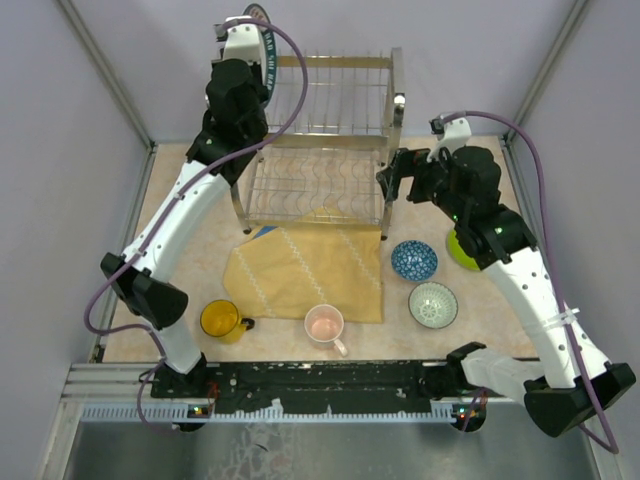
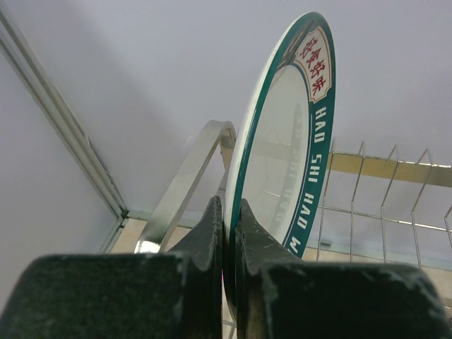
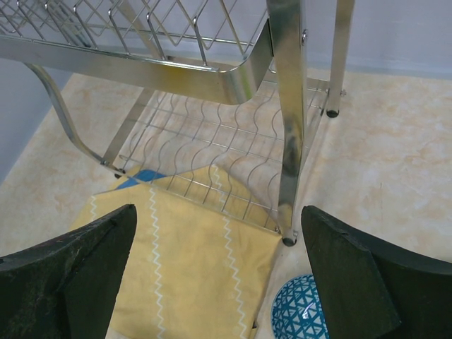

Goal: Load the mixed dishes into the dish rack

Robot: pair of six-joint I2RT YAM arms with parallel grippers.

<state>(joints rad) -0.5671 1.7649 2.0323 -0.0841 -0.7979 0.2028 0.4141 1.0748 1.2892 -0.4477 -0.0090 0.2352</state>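
Observation:
My left gripper [image 2: 227, 219] is shut on the lower edge of the white plate [image 2: 289, 141] with its dark green lettered rim. It holds the plate upright, at the left end of the dish rack's upper shelf. My right gripper [image 3: 219, 268] stands open with nothing in it, at the rack's front right post [image 3: 289, 106]. On the table lie the blue patterned bowl [image 1: 413, 260], the grey-green bowl [image 1: 433, 304], the yellow mug [image 1: 220, 319] and the pale pink mug [image 1: 324, 324]. The lime-green plate [image 1: 460, 250] is partly hidden under my right arm.
A yellow patterned cloth [image 1: 310, 270] lies in front of the rack, one corner tucked under its lower shelf. Grey walls close in the table on the left, right and back. The blue bowl [image 3: 300, 314] sits just below my right gripper.

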